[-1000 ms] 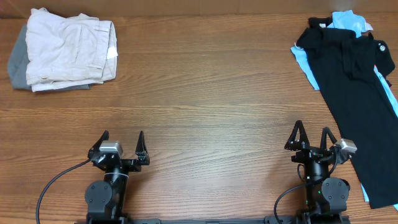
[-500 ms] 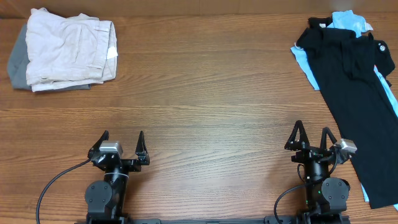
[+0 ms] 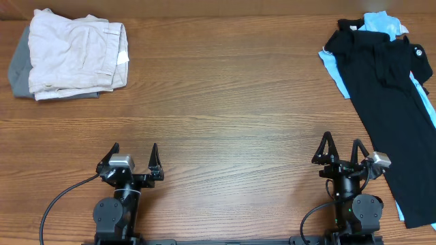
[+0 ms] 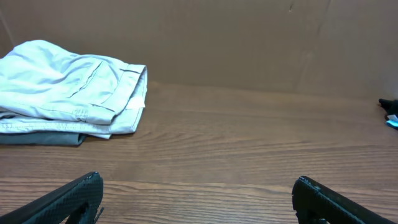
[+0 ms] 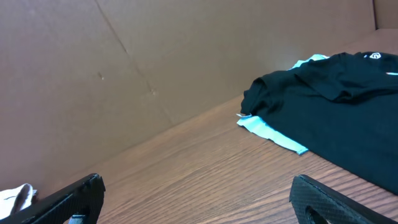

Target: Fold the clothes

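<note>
Blue polo (image 3: 379, 22) mostly under black shirt (image 3: 388, 102) (itself cropped right), grey garment (image 3: 17, 68) under beige pile (image 3: 75, 54).

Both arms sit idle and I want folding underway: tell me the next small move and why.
Probably reach the right gripper toward the black shirt. It lies spread, unfolded, over the light blue polo just beside that open, empty gripper; the left gripper, also open, sits far across the table.

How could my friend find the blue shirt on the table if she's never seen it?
Look at the wooden table from above and go to its right edge, where a long black shirt lies spread out. The light blue polo lies under it, only its edges peeking out. It is the only blue thing there.
</note>
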Available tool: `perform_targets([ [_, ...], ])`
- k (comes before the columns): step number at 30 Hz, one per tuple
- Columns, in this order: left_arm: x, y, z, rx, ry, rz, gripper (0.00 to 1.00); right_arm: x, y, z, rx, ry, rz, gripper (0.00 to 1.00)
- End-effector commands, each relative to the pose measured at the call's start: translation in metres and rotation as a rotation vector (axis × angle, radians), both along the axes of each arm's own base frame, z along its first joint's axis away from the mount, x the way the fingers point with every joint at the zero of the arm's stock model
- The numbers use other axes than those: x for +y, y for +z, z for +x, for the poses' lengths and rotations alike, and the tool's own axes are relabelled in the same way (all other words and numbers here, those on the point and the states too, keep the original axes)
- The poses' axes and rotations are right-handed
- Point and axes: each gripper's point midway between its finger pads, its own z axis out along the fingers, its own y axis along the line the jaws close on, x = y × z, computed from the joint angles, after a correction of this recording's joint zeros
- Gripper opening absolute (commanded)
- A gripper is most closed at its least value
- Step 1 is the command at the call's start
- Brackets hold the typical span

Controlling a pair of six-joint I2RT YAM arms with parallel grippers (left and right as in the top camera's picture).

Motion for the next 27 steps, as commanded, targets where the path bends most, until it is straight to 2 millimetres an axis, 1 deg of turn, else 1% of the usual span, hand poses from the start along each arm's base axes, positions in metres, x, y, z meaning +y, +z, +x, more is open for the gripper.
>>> perform_targets([
  [1,0.003,0.0,0.0,-0.009,0.015,0.016,1.0,-0.001,-0.001,0.0,-0.008,-0.007,0.004,1.0],
  [4,0.003,0.0,0.0,-0.01,0.015,0.016,1.0,-0.002,-0.001,0.0,-0.01,-0.015,0.004,1.0],
  [6,0.003,0.0,0.0,-0.009,0.015,0.016,1.0,-0.018,0.002,-0.002,-0.022,-0.105,0.004,1.0],
  [7,0.003,0.0,0.0,-0.009,0.015,0.016,1.0,-0.022,0.001,-0.003,-0.018,-0.131,0.004,1.0],
  [14,0.003,0.0,0.0,-0.01,0.015,0.016,1.0,-0.018,0.001,-0.003,-0.018,-0.11,0.005,1.0],
  [16,0.003,0.0,0.0,-0.009,0.015,0.016,1.0,-0.007,0.001,-0.001,-0.015,-0.043,0.005,1.0],
  [19,0.003,0.0,0.0,-0.01,0.015,0.016,1.0,0.023,0.0,0.0,-0.01,0.134,0.005,1.0],
  [20,0.003,0.0,0.0,-0.009,0.015,0.016,1.0,0.03,-0.001,0.0,-0.009,0.176,0.006,1.0],
  [23,0.003,0.0,0.0,-0.01,0.015,0.016,1.0,0.04,0.008,-0.002,-0.046,0.235,0.003,1.0],
  [27,0.003,0.0,0.0,-0.009,0.014,0.016,0.99,0.041,0.024,-0.003,-0.108,0.239,-0.014,1.0],
])
